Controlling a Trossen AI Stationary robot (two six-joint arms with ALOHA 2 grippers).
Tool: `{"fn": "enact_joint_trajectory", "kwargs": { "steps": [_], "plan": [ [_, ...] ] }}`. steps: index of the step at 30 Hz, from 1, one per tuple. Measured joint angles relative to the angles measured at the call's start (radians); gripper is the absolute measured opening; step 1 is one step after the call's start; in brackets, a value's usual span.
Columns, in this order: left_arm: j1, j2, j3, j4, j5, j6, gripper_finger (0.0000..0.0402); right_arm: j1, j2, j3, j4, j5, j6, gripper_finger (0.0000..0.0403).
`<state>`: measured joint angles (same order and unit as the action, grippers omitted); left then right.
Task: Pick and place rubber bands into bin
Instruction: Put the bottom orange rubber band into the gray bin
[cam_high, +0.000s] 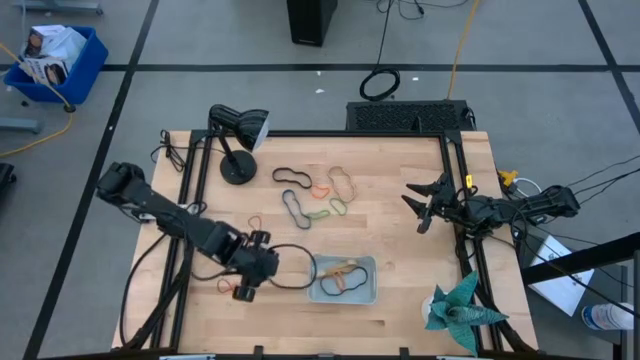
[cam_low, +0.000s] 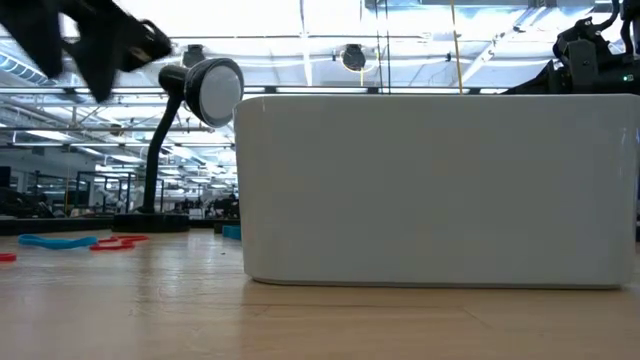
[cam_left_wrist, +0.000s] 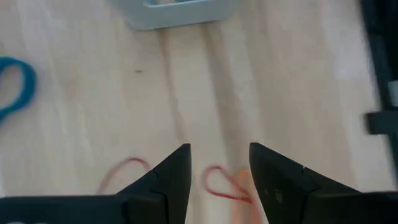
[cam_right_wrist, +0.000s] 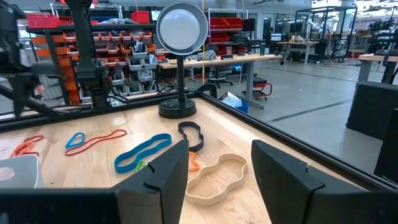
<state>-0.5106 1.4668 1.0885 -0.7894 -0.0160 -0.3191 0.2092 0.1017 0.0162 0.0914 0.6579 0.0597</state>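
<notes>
While the left claw hovers low over the table with its two dark fingers parted and holding nothing, a red rubber band and an orange one lie on the wood directly beneath it, just left of the bin. The rubber bands are thin, limp loops, some pinched into wavy outlines. The bin is a small, shallow, pale blue-grey tray with rounded corners, set near the front edge of the table; at least two loops, one dark and one orange, lie inside it.

Left to right across the pale wooden table: a black desk lamp at the rear left; a loose group of about seven bands at centre, among them black, green and tan; the right claw, open and empty, held above the right side; a teal pointed-leaf plant at the front right corner.

Beyond the table lies grey floor crossed by dark lines, with a blue crate of papers at far left. The right wrist view shows a workshop with shelves and benches.
</notes>
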Motion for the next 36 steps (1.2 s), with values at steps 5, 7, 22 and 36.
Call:
{"fn": "enact_joint_trajectory", "kwargs": {
  "steps": [5,7,22,36],
  "plan": [
    [-0.079,0.007,0.000,-0.032,-0.023,-0.145,0.0168,0.000,0.000,0.000,0.000,0.000,0.000,0.0169],
    [-0.099,0.016,-0.012,-0.030,-0.037,-0.204,0.0168,0.000,0.000,0.000,0.000,0.000,0.000,0.0169],
    [-0.175,0.020,-0.270,0.107,0.077,-0.475,0.0168,0.000,0.000,0.000,0.000,0.000,0.000,0.0169],
    [-0.178,0.020,-0.373,0.226,0.063,-0.482,0.0168,0.000,0.000,0.000,0.000,0.000,0.000,0.0169]
  ]
}}
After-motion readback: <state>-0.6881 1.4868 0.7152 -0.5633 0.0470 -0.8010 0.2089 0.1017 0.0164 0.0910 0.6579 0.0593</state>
